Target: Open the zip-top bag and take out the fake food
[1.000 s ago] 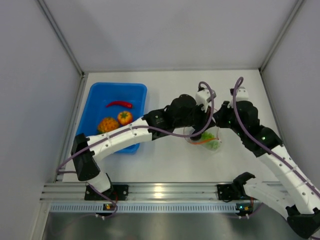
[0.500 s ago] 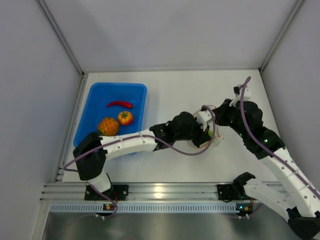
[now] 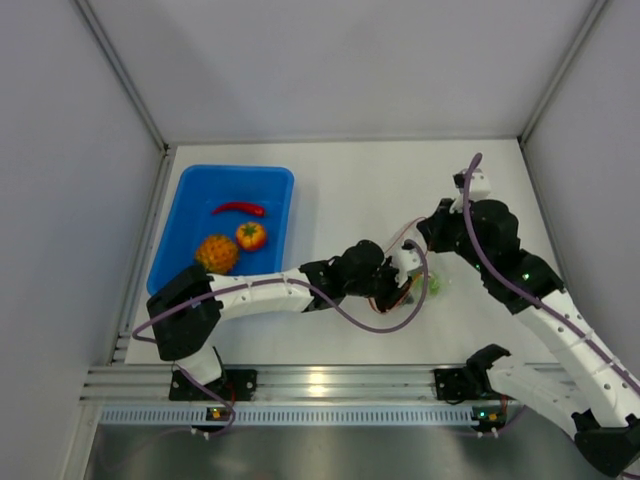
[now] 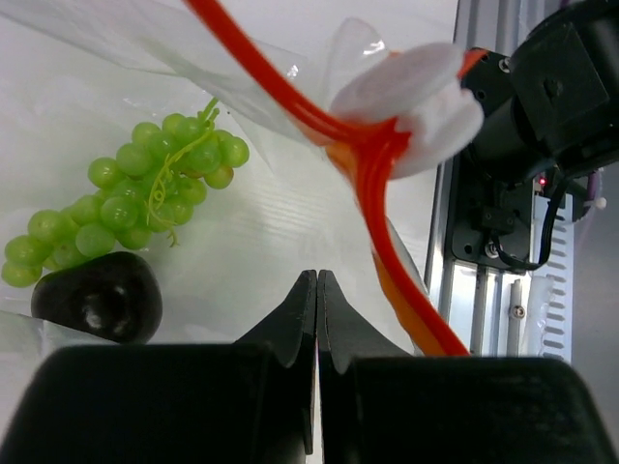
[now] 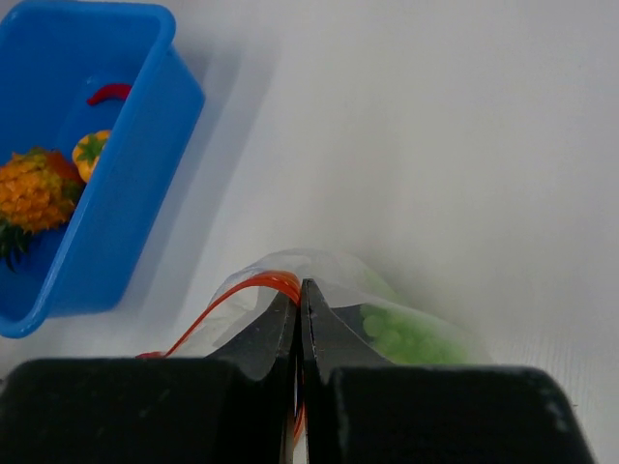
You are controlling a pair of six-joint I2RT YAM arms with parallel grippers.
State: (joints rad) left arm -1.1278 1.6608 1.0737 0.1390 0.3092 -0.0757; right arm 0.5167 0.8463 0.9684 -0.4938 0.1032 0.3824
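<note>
- Overhead: blue tray (image 3: 172, 222) holds red chili (image 3: 238, 209), orange tomato (image 3: 250, 235) and spiky orange fruit (image 3: 215, 253); zip-top bag (image 3: 431, 286) lies well right of it, between both wrists.
- Left wrist: left gripper (image 4: 316, 282), jaws pressed together over clear film; green grapes (image 4: 135, 193) and dark piece (image 4: 97, 298) inside bag.
- Right wrist: right gripper (image 5: 299, 290) clamped on bag's orange zip strip (image 5: 242, 290).

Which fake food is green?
The grape bunch inside the zip-top bag, beside a black piece; the chili, tomato and pineapple in the tray are red or orange.
</note>
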